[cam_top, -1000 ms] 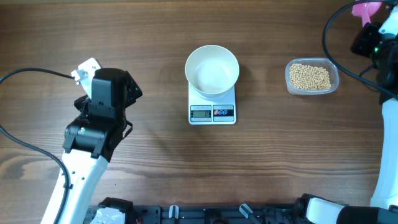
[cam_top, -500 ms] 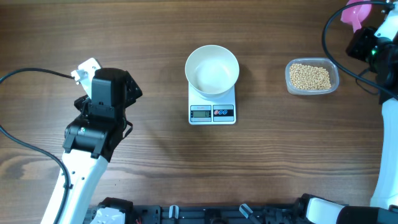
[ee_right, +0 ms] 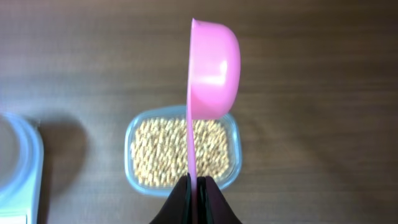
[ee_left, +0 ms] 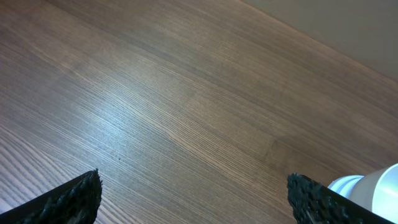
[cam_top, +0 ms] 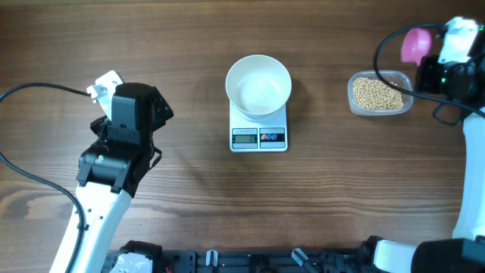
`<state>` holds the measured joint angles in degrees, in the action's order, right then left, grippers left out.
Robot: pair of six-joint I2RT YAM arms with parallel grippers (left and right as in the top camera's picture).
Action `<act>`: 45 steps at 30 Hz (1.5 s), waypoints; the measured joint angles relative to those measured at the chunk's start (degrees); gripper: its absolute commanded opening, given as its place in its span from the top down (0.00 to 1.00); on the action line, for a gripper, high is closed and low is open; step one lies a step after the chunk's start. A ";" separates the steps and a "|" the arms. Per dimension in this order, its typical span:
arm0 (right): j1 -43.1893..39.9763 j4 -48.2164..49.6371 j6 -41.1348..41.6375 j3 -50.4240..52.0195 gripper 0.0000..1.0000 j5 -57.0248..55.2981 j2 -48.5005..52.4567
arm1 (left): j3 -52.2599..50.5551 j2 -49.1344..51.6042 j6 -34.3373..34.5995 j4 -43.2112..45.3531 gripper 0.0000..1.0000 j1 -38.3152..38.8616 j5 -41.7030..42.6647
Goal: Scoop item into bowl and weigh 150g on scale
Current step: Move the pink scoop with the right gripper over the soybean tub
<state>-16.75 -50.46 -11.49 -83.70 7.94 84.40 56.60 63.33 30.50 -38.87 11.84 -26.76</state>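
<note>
Upper right: the right gripper (ee_right: 194,185), clamped on a pink scoop (ee_right: 214,68), hovers over the beans (ee_right: 161,152). A slipping handle could scatter them. The left gripper (ee_left: 196,196) stands with its fingers apart.

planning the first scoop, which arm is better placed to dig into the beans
Right. The right claw is shut on the pink scoop, close to the tub of beans. The left claw is open, empty, on the far side of the scale.
</note>
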 measured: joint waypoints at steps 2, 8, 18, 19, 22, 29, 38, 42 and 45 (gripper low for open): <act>0.00 -0.15 -1.70 0.00 0.96 0.83 0.96 | 0.00 0.00 0.00 0.00 0.00 0.00 0.00; 0.98 -0.85 -4.52 0.00 0.96 3.39 3.17 | 0.00 0.00 0.00 0.02 0.00 0.00 0.00; 3.93 -1.88 -5.35 0.00 0.96 4.24 4.37 | 0.00 0.04 0.00 0.00 0.00 0.00 0.00; 3.93 -2.08 -5.35 0.00 0.96 4.00 4.42 | 0.00 0.04 0.00 0.00 0.00 0.00 0.00; 3.93 -3.15 -5.31 0.00 0.96 2.56 4.48 | 0.00 0.04 0.00 0.00 0.00 0.00 0.00; 3.93 -3.50 -3.26 0.00 0.96 -0.33 4.61 | 0.00 0.04 0.00 0.00 0.00 0.00 -0.02; 3.93 -3.34 -2.69 0.00 0.96 -0.57 4.63 | 0.00 0.04 0.00 0.17 0.00 0.00 0.00; 3.93 -3.34 -2.69 0.00 0.96 -0.57 4.63 | 0.00 0.04 0.02 2.86 0.00 0.00 0.59; 3.93 -3.34 -2.69 0.00 0.96 -0.57 4.63 | 0.00 0.04 0.02 3.63 0.00 -0.02 4.85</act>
<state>-12.82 -53.80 -14.17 -83.70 7.38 89.03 56.60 63.37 30.52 -35.24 11.81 -21.91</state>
